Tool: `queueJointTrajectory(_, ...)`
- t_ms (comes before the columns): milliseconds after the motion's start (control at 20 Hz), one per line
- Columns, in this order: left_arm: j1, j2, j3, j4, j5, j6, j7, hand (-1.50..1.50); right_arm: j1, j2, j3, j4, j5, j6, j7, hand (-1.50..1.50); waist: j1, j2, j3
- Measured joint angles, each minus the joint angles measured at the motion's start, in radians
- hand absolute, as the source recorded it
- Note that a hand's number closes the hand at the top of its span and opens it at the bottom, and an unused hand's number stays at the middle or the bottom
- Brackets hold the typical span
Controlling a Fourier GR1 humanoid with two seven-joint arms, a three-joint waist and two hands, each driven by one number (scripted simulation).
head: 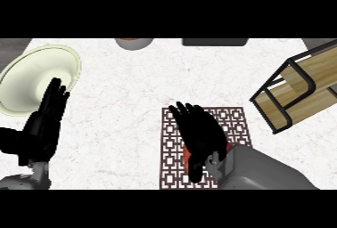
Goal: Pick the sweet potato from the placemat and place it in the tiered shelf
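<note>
The brown patterned placemat (238,121) lies at the counter's lower middle. My right hand (201,133) hovers over it with straight fingers pointing away from me, palm down. Only reddish slivers of the sweet potato (187,156) show under the hand; the rest is hidden. I cannot tell whether the hand touches it. The tiered shelf (297,89), with wooden boards in a black frame, stands at the right edge, well apart from the hand. My left hand (46,120) rests open at the left, fingers up.
A pale round plate (33,73) lies at the far left, partly behind the left hand. At the counter's back edge are an orange-filled cup (133,42) and a dark flat object (215,42). White counter stretches between placemat and shelf.
</note>
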Motion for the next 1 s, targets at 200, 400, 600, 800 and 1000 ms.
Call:
queueJointTrajectory(200,-0.018,-0.017,0.019,-0.002,-0.015,-0.008,0.022,0.00,0.067,0.023,-0.017,0.025,0.075,0.013,-0.035,-1.50,-0.003,0.001,0.000)
queueJointTrajectory(400,-0.004,-0.046,0.025,-0.006,-0.045,-0.016,0.021,0.00,0.109,0.053,-0.066,0.040,0.133,0.051,-0.070,-1.50,-0.003,0.001,0.000)
queueJointTrajectory(600,-0.002,-0.061,0.044,0.007,-0.060,-0.043,0.011,0.00,0.156,0.087,-0.086,0.061,0.196,0.085,-0.096,-1.50,-0.004,0.001,0.000)
queueJointTrajectory(800,0.007,-0.071,0.066,-0.010,-0.072,-0.061,0.026,0.00,0.205,0.107,-0.115,0.114,0.264,0.085,-0.172,-1.50,-0.003,0.001,0.001)
queueJointTrajectory(1000,-0.004,-0.082,0.095,0.012,-0.079,-0.094,0.019,0.00,0.235,0.130,-0.162,0.135,0.322,0.091,-0.238,-1.50,-0.004,0.001,0.000)
